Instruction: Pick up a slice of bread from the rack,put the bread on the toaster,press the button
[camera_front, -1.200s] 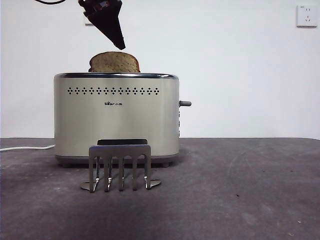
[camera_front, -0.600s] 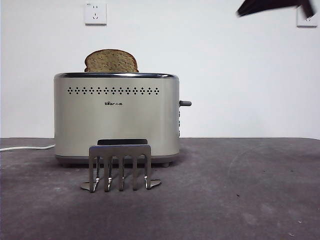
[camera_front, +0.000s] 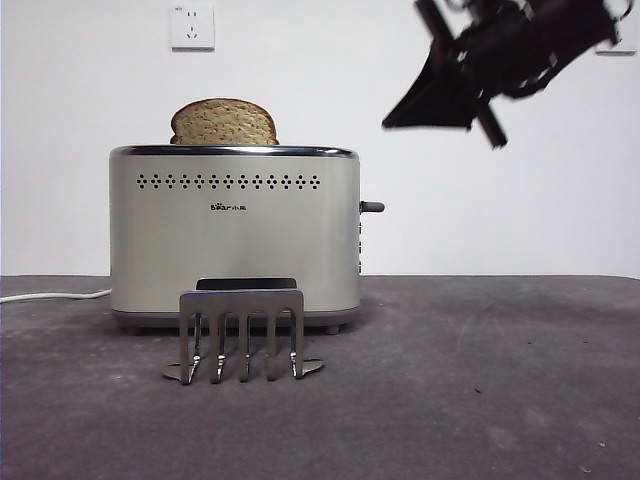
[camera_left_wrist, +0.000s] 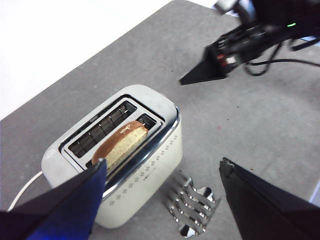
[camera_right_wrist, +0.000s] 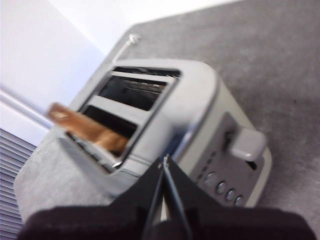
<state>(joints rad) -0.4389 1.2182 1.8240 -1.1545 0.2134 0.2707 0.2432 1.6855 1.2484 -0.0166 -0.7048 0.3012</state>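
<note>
The slice of bread stands in one slot of the cream toaster, its domed top sticking out; it also shows in the left wrist view and the right wrist view. The silver rack stands bare in front of the toaster. My right gripper is shut and empty, high in the air to the right of the toaster, above its lever, which also shows in the right wrist view. My left gripper is open and empty, high above the toaster and rack.
A white cord runs left from the toaster along the grey table. A wall socket is behind. A row of small buttons sits below the lever on the toaster's end face.
The gripper above the bread rose out of the front view. My right gripper came in from the top right and moved down and left toward the toaster's lever side.
</note>
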